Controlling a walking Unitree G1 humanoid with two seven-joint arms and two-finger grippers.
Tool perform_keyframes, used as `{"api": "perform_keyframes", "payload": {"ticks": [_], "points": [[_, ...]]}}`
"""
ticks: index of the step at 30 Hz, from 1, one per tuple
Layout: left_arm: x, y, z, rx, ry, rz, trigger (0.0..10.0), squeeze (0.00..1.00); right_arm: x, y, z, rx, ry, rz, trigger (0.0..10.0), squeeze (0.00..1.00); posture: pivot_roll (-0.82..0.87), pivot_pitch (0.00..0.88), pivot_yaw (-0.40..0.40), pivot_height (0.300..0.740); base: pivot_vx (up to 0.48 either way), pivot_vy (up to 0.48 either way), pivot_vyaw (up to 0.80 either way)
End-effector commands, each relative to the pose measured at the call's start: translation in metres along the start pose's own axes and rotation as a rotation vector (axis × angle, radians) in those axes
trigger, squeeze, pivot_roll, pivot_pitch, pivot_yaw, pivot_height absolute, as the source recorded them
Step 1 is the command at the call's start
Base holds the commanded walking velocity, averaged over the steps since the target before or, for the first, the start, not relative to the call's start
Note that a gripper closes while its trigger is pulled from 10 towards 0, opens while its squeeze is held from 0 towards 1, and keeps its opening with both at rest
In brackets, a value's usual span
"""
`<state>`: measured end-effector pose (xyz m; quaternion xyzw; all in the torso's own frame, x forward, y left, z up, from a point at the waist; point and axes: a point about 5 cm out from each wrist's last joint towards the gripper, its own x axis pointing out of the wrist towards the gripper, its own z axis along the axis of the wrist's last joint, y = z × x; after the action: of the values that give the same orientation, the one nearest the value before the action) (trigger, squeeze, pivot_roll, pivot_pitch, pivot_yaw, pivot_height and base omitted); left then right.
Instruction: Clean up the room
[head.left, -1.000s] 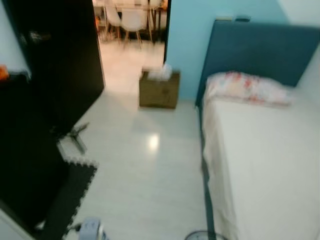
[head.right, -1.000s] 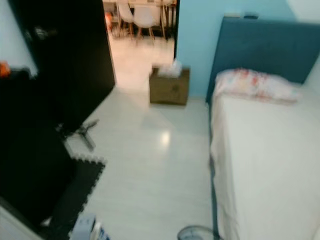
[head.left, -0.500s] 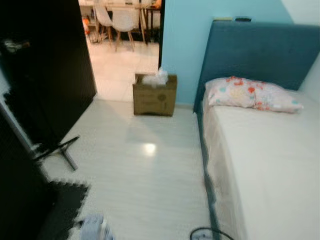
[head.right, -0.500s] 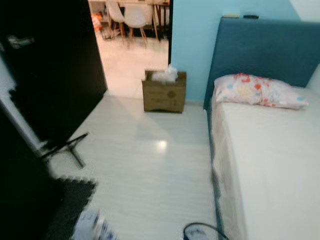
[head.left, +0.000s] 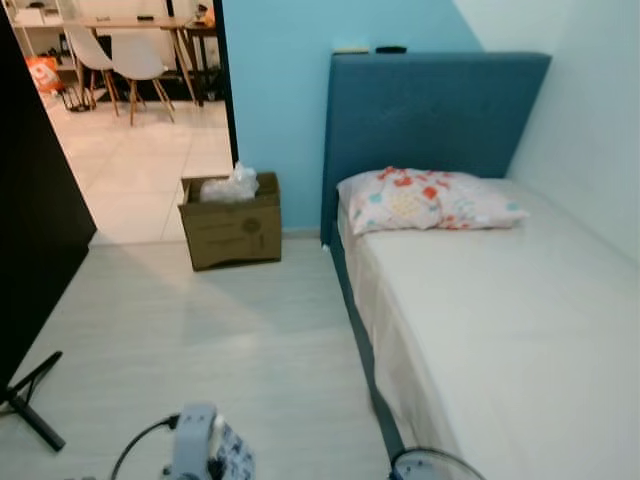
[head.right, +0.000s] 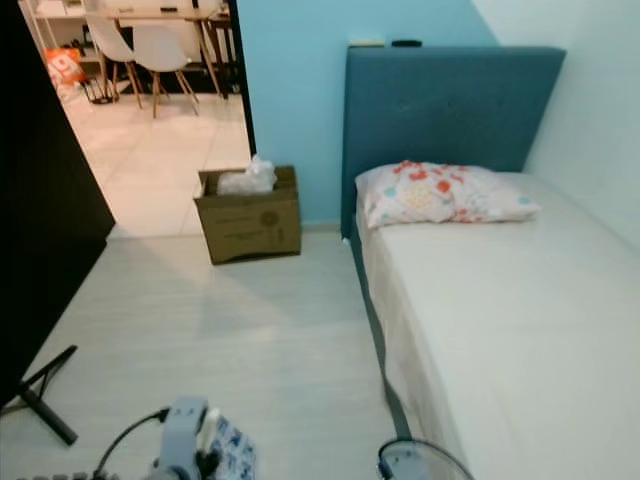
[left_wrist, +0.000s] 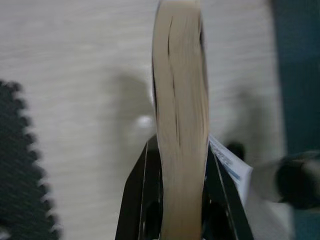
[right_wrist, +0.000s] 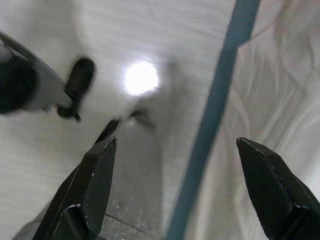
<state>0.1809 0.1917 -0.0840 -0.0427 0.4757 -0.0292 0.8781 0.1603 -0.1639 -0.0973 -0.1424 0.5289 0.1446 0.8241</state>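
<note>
The left gripper (left_wrist: 180, 200) clamps a book (left_wrist: 180, 115) edge-up, secure for carrying. The right gripper (right_wrist: 185, 170) hangs open and empty beside the bed (head.left: 520, 330). A cardboard box (head.left: 232, 222) waits ahead.

bed (head.left: 520, 330) cut off at right and bottom, book (left_wrist: 180, 125) blurred, its cover unreadable

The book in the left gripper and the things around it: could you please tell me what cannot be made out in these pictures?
- Book: left wrist view shows its page edge; the title can't be read, the cover is turned away.
- Left gripper: cut off by the bottom edge in the eye views.
- Cardboard box: holds white plastic; anything under it is hidden.
- Two small things on the headboard: too small to name.
- Right gripper: open over the floor beside the bed.
</note>
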Motion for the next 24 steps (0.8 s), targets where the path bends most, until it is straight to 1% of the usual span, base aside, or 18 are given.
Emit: {"api": "perform_keyframes", "payload": {"ticks": [1, 9, 10, 16, 24], "points": [[0.0023, -0.0095, 0.0021, 0.009, 0.000, -0.029, 10.0, 0.00, -0.0020, -0.0066, -0.0129, 0.017, 0.037, -0.020, 10.0, 0.00, 0.02, 0.000, -0.003, 0.740, 0.461, 0.000, 0.00], [0.0027, -0.0108, 0.0030, 0.011, -0.003, -0.032, 10.0, 0.00, -0.0018, -0.0050, -0.0119, 0.043, 0.019, -0.023, 10.0, 0.00, 0.02, 0.000, -0.005, 0.740, 0.464, 0.000, 0.00], [0.0030, -0.0116, 0.0041, 0.012, -0.006, -0.033, 10.0, 0.00, -0.0019, -0.0063, -0.0118, 0.057, 0.015, -0.036, 10.0, 0.00, 0.02, 0.000, -0.006, 0.740, 0.458, 0.000, 0.00], [0.0033, -0.0121, 0.0054, 0.013, -0.008, -0.034, 10.0, 0.00, -0.0020, -0.0073, -0.0117, 0.061, 0.016, -0.037, 10.0, 0.00, 0.02, 0.000, -0.006, 0.740, 0.463, 0.000, 0.00], [0.0045, -0.0165, 0.0087, 0.016, -0.015, -0.043, 10.0, 0.00, -0.0016, -0.0072, -0.0084, 0.065, 0.008, -0.037, 10.0, 0.00, 0.02, 0.000, -0.012, 0.740, 0.464, 0.000, 0.00]]}}
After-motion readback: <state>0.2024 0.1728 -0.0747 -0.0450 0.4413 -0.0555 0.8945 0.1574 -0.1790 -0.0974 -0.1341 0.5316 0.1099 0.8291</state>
